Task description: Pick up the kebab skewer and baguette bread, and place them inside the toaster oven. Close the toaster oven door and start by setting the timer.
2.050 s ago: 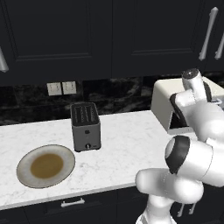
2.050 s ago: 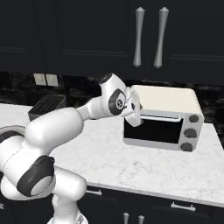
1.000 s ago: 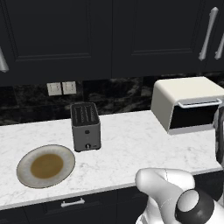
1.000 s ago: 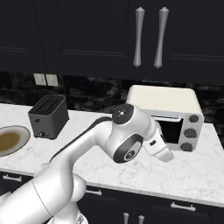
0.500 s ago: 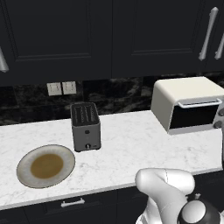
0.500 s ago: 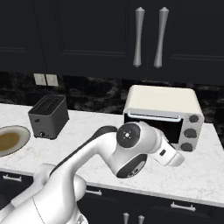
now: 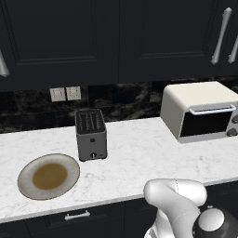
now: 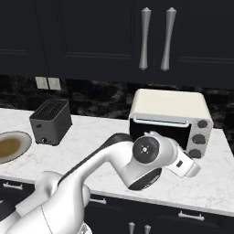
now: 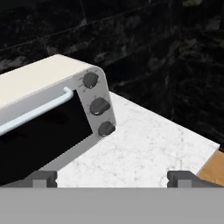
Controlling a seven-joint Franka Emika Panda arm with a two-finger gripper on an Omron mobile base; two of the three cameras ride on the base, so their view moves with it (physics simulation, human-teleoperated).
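Observation:
The toaster oven (image 7: 188,108) stands cream-white at the right end of the counter. Its door (image 7: 205,123), dark glass with a silver bar handle (image 9: 36,113), is closed. Three dark knobs (image 9: 99,106) run down the oven's right side. My gripper (image 9: 112,179) hovers low in front of the oven's right end, facing the knobs; its fingertips (image 9: 43,178) stand wide apart, open, with nothing between them. The hand (image 8: 186,166) hangs just below and in front of the knob panel. The kebab skewer and baguette bread are out of view.
A dark-grey slot toaster (image 7: 91,135) stands mid-counter. A round plate (image 7: 49,175) with a brown centre lies to its left with nothing on it. The marble counter (image 9: 144,148) ends just right of the oven, where wooden floor (image 9: 213,168) shows. Dark cabinets hang above.
The arm has swung down and rightward, from in front of the oven door to low beside its knob end. The oven, toaster and plate have stayed put.

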